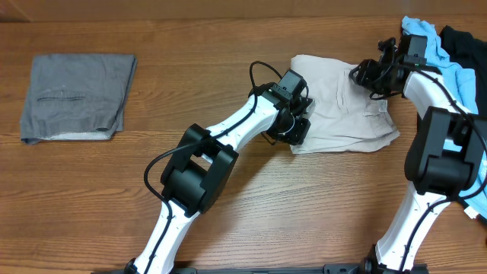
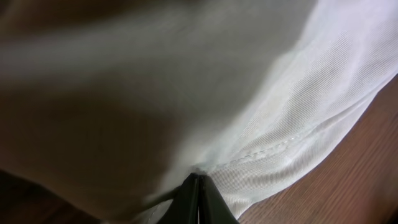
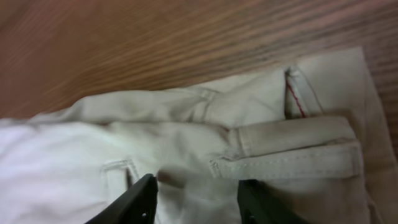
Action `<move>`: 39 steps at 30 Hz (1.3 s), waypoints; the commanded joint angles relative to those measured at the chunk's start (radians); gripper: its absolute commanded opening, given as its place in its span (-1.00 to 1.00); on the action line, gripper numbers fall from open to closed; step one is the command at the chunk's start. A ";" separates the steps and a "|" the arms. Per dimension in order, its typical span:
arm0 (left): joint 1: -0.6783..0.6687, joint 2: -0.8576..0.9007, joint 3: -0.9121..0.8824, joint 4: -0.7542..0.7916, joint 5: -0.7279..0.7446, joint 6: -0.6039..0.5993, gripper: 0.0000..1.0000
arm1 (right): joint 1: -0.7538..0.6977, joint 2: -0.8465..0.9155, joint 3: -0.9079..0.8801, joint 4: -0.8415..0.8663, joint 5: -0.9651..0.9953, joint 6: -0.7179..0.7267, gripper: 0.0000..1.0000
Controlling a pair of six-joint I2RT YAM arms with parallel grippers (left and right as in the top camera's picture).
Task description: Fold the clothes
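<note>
Left claw [image 2: 199, 190] is clenched on the shorts [image 1: 342, 110] at their edge; right claw [image 3: 200, 202] hangs released above them. Shorts lie right of centre on the table [image 1: 228, 46]. I think the fold has just been laid down; next, right claw must move away, open.

In the left wrist view the shorts [image 2: 298, 93] are blurred and shadowed at upper left, and the left gripper [image 2: 198, 182] is cut off by the bottom edge. From overhead, the shorts' left edge is hidden under that gripper, and a blue cloth [image 1: 449, 57] and a black cloth [image 1: 466, 38] are cut by the right edge.
</note>
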 commanded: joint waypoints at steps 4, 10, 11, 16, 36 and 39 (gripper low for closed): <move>-0.007 -0.147 0.084 -0.002 -0.101 -0.009 -0.92 | -0.021 -0.212 0.113 -0.138 -0.041 -0.008 0.28; -0.005 -0.228 0.107 0.126 -0.269 0.038 -0.92 | -0.045 -0.354 0.119 -0.320 0.014 -0.004 1.00; -0.005 -0.222 0.106 0.165 -0.268 0.043 -0.92 | -0.054 -0.368 0.119 -0.348 0.038 -0.004 1.00; -0.003 -0.145 0.106 0.325 -0.310 0.077 -0.92 | -0.085 -0.378 0.118 -0.432 0.113 -0.005 1.00; 0.076 0.187 0.106 0.398 -0.385 -0.010 -0.92 | -0.088 -0.378 0.118 -0.429 0.117 -0.005 1.00; 0.083 0.159 0.107 0.245 -0.405 -0.025 -0.92 | -0.088 -0.378 0.118 -0.429 0.117 -0.005 1.00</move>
